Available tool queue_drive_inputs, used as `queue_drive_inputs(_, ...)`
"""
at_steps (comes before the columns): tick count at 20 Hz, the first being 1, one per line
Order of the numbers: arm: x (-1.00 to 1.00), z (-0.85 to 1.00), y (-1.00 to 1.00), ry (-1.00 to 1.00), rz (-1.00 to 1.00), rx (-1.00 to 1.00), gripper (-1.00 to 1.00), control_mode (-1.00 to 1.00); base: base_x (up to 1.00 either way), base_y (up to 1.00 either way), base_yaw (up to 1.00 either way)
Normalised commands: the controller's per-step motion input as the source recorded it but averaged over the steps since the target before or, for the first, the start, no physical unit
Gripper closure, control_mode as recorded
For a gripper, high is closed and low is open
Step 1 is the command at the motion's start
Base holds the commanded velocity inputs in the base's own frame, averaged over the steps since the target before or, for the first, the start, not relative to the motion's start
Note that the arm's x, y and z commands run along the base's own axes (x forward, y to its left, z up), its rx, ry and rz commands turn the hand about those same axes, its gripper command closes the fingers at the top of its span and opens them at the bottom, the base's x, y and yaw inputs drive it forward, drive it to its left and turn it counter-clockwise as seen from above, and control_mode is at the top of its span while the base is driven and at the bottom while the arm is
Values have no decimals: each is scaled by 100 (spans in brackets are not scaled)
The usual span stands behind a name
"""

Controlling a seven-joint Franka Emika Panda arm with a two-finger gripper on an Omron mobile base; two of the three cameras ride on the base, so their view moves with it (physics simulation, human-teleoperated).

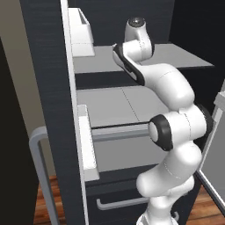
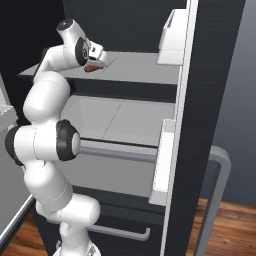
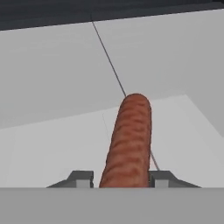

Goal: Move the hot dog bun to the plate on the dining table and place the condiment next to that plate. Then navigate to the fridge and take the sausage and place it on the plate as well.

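1. The two-finger dark gripper (image 3: pixel 120 178) stands narrow, one fingertip on each side of the reddish-brown, rough-skinned cylindrical sausage (image 3: pixel 129 140). In the hand view both tips look to be against its near end, but whether they press firmly enough to carry it cannot be told.
2. The sausage lies flat on the pale grey upper fridge shelf (image 3: pixel 52 87), pointing away from the hand toward the shelf's back edge. In the right base view it shows as a small red patch (image 2: pixel 91 68) just under the hand, near the middle of the shelf's width.
3. Likely risk: the grip sits at one end, not the middle. On lifting, the long free end could sag or swivel, and the round skin could slide out between the fingertips.
4. If it drops, it may roll along the smooth shelf, toward the back edge or off the front.
5. Pulling out is tight. The white arm (image 2: pixel 45 145) is folded inside the dark fridge cabinet, with the open door's white bin (image 2: pixel 172 37) at the right. A hasty retreat could knock the sausage on the shelf's front edge.
6. Below lie a second pale grey shelf (image 2: pixel 115 117) and a drawer with a grey bar handle (image 2: pixel 120 232). The room's floor is reddish wood plank (image 2: pixel 225 220).
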Motion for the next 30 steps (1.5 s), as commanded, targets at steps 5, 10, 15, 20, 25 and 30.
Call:
queue_drive_inputs(5,-68,7,-28,-26,0,0,100,-100,0,0,0)
queue_drive_inputs(10,-93,20,-24,-28,0,0,100,-100,0,0,0)
queue_drive_inputs(15,-100,31,-21,-16,0,4,100,-100,0,0,0)
queue_drive_inputs(20,-100,48,-11,0,0,2,100,-100,0,0,0)
queue_drive_inputs(25,-100,47,-8,0,0,1,100,-100,0,0,0)
queue_drive_inputs(30,-93,8,-1,0,0,0,100,-100,0,0,0)
